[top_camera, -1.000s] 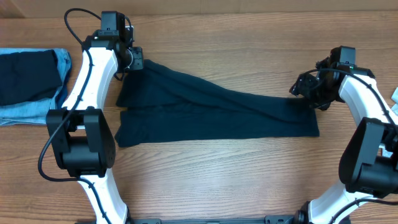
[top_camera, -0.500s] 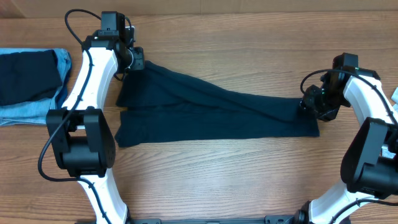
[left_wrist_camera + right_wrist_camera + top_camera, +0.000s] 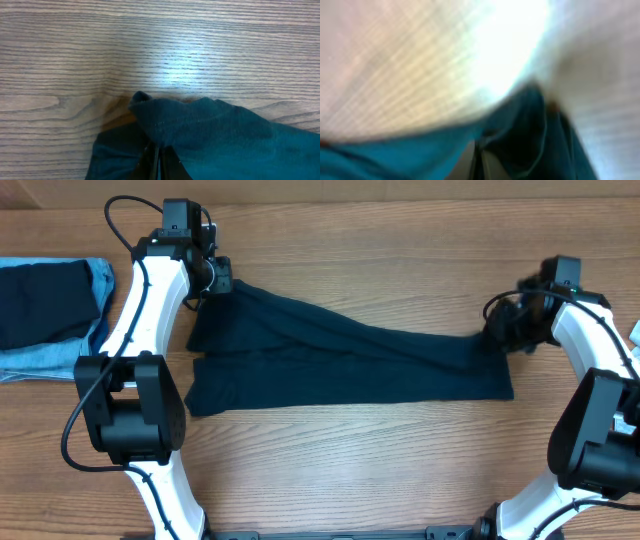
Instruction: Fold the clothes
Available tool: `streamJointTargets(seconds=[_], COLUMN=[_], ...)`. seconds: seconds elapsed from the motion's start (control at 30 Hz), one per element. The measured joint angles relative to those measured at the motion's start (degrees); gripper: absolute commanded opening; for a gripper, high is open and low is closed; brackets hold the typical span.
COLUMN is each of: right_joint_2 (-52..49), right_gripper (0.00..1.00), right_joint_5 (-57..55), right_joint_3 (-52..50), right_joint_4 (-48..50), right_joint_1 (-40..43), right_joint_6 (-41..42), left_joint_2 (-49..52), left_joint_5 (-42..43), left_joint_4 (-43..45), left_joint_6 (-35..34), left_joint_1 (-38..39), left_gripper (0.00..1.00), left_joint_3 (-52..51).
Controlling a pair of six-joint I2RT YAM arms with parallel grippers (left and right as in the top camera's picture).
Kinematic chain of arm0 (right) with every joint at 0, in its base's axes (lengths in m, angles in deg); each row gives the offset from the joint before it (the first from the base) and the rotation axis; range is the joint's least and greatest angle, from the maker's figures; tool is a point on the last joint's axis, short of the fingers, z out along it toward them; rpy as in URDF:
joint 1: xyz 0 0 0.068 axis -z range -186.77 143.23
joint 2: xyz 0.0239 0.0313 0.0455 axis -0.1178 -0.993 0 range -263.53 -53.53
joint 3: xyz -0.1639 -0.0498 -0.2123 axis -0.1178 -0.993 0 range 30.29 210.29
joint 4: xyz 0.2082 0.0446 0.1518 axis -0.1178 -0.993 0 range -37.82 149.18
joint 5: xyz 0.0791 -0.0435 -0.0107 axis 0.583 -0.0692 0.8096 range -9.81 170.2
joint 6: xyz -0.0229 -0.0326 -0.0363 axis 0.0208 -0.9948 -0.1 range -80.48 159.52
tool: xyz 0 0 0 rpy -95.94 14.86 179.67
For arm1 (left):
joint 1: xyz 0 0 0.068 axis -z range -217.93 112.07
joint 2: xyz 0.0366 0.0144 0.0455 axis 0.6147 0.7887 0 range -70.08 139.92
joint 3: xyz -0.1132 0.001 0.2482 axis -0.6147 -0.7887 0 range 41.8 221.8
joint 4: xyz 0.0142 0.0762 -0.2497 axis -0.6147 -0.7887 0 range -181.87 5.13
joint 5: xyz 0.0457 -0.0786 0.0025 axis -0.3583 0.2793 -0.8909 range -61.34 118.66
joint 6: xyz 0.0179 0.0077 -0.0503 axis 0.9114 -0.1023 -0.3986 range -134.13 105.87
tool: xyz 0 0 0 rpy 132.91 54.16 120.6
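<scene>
Left pincer [image 3: 218, 277]: closed tight on far corner of navy shirt [image 3: 340, 365], at approx. 10 o'clock of overhead view; cloth bunches into a peak over the tips.
Right pincer [image 3: 497, 335]: closed, at 3 o'clock, on shirt's far right corner; wrist view badly blurred, so grip on cloth is probable, not certain.
Navy shirt: lies on tabletop [image 3: 350, 470] at centre, long strip running 10 to 3 o'clock, creased diagonally, near edge flat.
Folded stack [image 3: 50, 310]: dark navy piece on light blue denim, 9 o'clock, well apart from shirt.
Step in hand: both far corners gripped, fold not yet made.
Nxt move calls for: right pincer drawing its corner away toward far side, spreading shirt out, while left stays put.
Hidden/unclear: stack cut off at frame edge; right tips lost in blur; shirt's collar and sleeves not made out.
</scene>
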Motion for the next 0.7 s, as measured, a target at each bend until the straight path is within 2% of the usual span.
streamJointTargets(seconds=[0.3,0.7], right_joint_2=[0.0,0.0], right_gripper=[0.05,0.06], right_joint_5=[-1.38,-6.1], right_joint_3=[0.02,0.02], right_joint_4=[16.52,26.18], right_joint_1=[0.0,0.0], right_joint_6=[0.2,0.13], left_joint_2=[0.02,0.02], left_joint_5=[0.0,0.0], left_joint_4=[0.0,0.04], left_joint_6=[-0.02,0.0], left_joint_1=[0.0,0.0], left_gripper=[0.04,0.04], left_joint_3=[0.0,0.0])
